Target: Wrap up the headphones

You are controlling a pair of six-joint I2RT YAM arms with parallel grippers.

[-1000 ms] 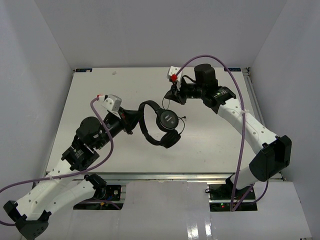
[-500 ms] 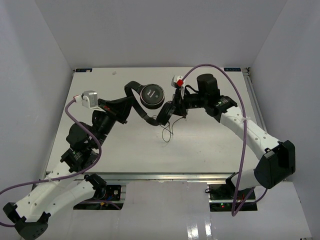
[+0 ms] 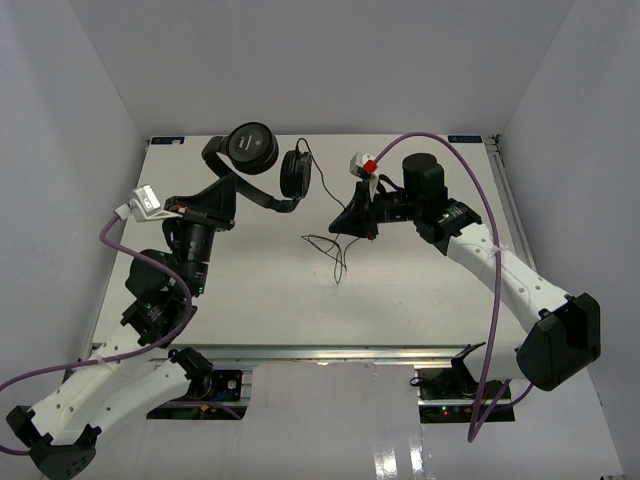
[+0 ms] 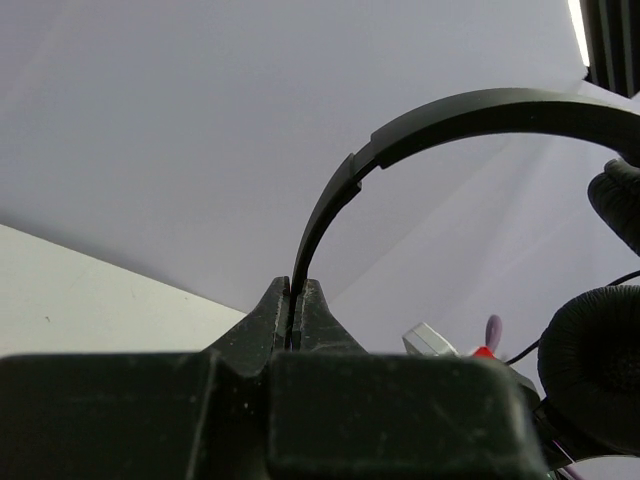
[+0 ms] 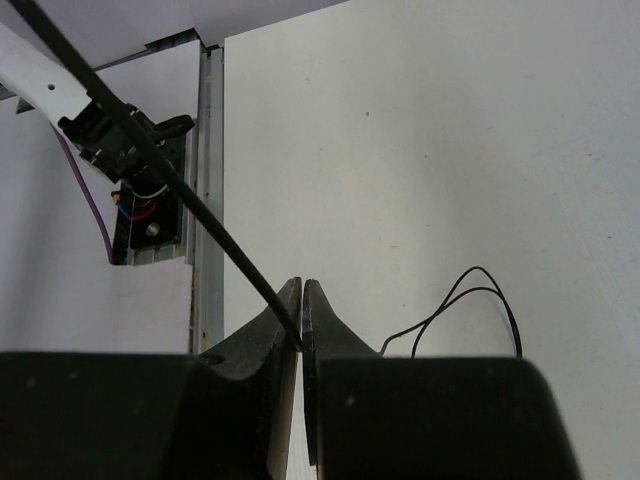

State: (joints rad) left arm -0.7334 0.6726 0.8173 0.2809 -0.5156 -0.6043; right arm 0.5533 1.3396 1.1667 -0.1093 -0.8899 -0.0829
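The black headphones (image 3: 250,148) are held in the air over the table's far left. My left gripper (image 3: 226,193) is shut on the thin headband (image 4: 480,110), which runs out from between the jaws (image 4: 295,300). One padded earcup (image 4: 595,360) hangs at the right of the left wrist view; the second earcup (image 3: 295,172) faces the right arm. My right gripper (image 3: 350,222) is shut on the thin black cord (image 5: 150,160), pinched at the jaw tips (image 5: 302,305). Loose cord loops (image 3: 332,248) lie on the table (image 3: 430,290) below it, and also show in the right wrist view (image 5: 470,290).
Purple arm cables (image 3: 480,210) arch over both arms. The table's metal rail (image 5: 208,180) and the left arm's base (image 5: 135,165) show in the right wrist view. White walls enclose the table on three sides.
My left arm has lifted the headphones and swung them from the table's middle to the far left. My right gripper stayed near the middle, still on the cord, and loose loops now trail below it.
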